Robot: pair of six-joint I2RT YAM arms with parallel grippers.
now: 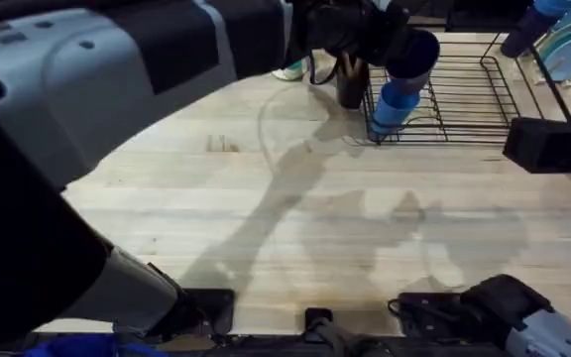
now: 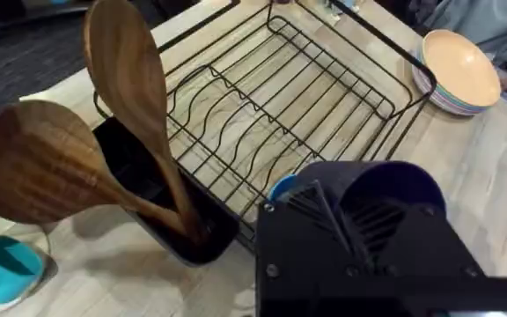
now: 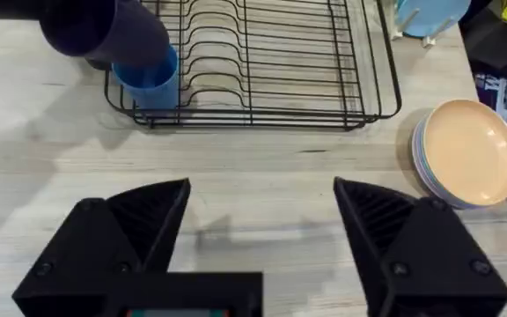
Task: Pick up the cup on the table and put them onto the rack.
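Note:
A navy cup (image 1: 414, 50) hangs tilted over the near left corner of the black wire rack (image 1: 469, 94), with my left gripper (image 1: 390, 40) shut on it. In the left wrist view the cup (image 2: 394, 187) sits between the black fingers, above the rack (image 2: 271, 97). A lighter blue cup (image 1: 397, 105) stands inside that rack corner, directly below the navy one. My right gripper (image 3: 262, 220) is open and holds nothing, over bare table in front of the rack (image 3: 271, 62). From there I see the navy cup (image 3: 104, 31) above the blue cup (image 3: 148, 75).
A dark utensil holder (image 2: 161, 211) with two wooden spoons (image 2: 126, 79) stands against the rack's left side. Stacked plates (image 3: 469, 154) lie to the rack's right. A teal object (image 2: 7, 264) sits left of the holder. Open wooden table (image 1: 295, 228) spreads in front.

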